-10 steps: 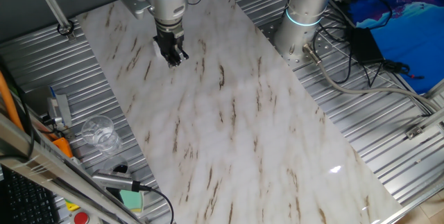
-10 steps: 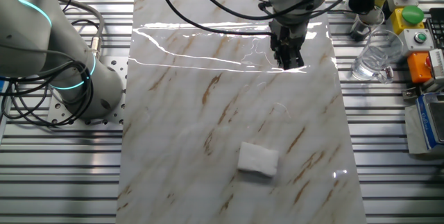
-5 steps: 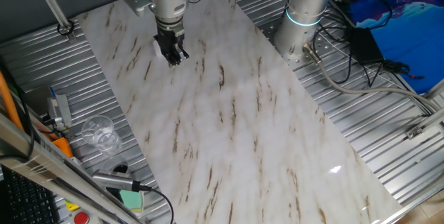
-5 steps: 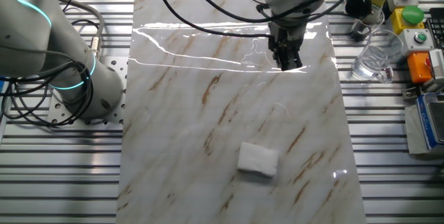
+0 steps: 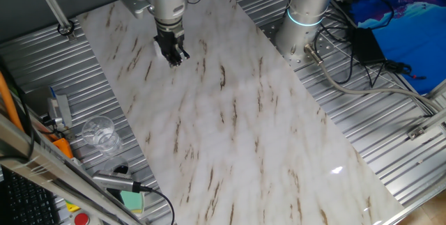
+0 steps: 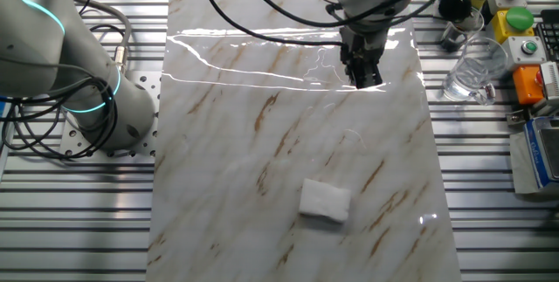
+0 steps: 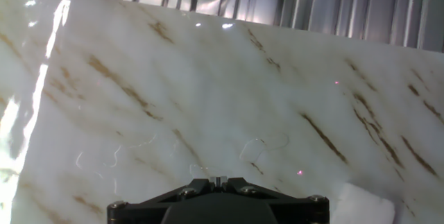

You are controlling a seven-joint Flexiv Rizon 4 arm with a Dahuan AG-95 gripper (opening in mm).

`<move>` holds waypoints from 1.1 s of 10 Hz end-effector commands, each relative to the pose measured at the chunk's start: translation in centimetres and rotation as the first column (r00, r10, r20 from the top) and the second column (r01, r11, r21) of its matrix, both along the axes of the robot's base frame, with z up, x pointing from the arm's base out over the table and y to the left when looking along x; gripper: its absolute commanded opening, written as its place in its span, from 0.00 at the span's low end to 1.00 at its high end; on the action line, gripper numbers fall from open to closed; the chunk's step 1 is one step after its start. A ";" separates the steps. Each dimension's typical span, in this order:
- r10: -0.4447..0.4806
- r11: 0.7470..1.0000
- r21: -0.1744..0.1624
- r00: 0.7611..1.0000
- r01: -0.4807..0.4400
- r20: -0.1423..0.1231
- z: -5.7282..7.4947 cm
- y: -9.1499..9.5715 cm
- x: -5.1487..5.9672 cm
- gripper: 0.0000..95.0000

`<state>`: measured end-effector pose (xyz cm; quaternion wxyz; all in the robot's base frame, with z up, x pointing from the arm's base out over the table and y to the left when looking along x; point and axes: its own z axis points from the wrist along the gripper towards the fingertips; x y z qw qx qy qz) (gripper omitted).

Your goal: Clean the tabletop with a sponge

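Nearest in the other fixed view we have the sponge (image 6: 325, 201), lying loose on the tabletop (image 6: 262, 142), well apart from the gripper (image 6: 362, 74). In the hand view the sponge (image 7: 365, 204) sits at the lower right corner, so it's off-centre for the fingers. We judge the step is reaching for the sponge, not yet grasped. To do it well we'd centre the fingers over the block, spread them wider than the sponge, come down square, and pinch low without scraping the slab. Farther off, the arm hangs roughly vertical over the slab's far part, fingers pointing down, well above the surface, not touching it. Jaws look near together, holding nothing.
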<state>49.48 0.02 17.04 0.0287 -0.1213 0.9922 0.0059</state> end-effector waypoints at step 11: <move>0.231 0.971 0.062 0.972 -0.233 0.029 -0.1 0.0 0.2 0.00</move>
